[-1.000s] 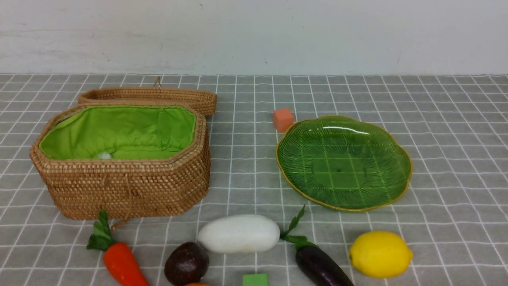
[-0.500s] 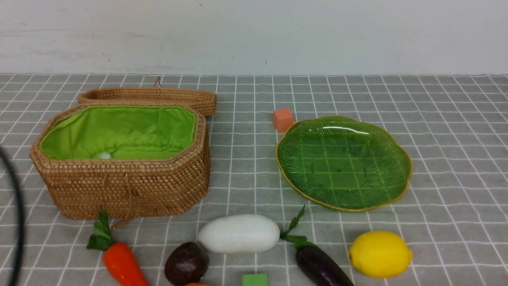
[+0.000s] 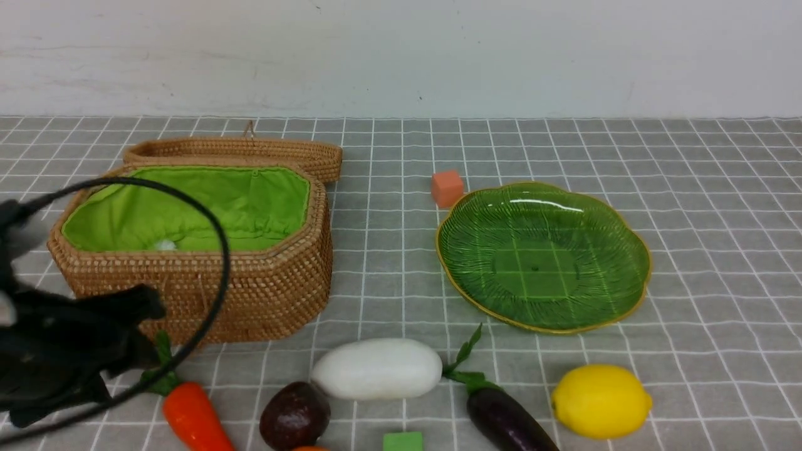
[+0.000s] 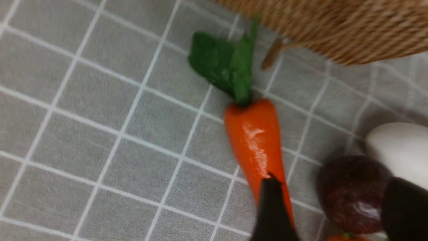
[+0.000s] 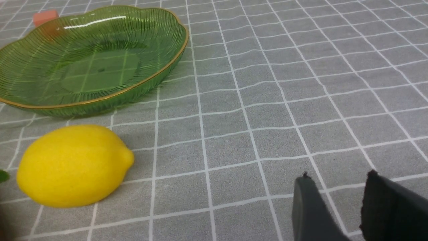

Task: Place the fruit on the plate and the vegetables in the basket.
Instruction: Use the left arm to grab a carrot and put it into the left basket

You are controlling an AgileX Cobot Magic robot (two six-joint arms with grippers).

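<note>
The wicker basket (image 3: 250, 294) stands open at the left, and the green plate (image 3: 539, 257) holds nothing at the right. Along the near edge lie the carrot (image 3: 191, 416), maroon fruit (image 3: 294, 414), white radish (image 3: 376, 368), eggplant (image 3: 504, 419) and lemon (image 3: 600, 401). Only a sliver of the orange mango-like fruit (image 3: 308, 448) shows. My left gripper (image 3: 147, 332) is open, and in the left wrist view (image 4: 334, 187) it hovers over the carrot (image 4: 255, 144) and the maroon fruit (image 4: 351, 194). My right gripper (image 5: 337, 177) is open and empty over bare cloth, beside the lemon (image 5: 73, 164).
A small orange cube (image 3: 447, 188) sits behind the plate's left rim. A green cube (image 3: 403, 441) lies at the near edge between the maroon fruit and the eggplant. The basket's lid (image 3: 238, 150) lies behind it. A small white thing (image 3: 165, 245) rests on the basket's lining.
My left arm and its black cable have come into the front view from the left, reaching in front of the basket above the carrot's leaves. No object has moved.
</note>
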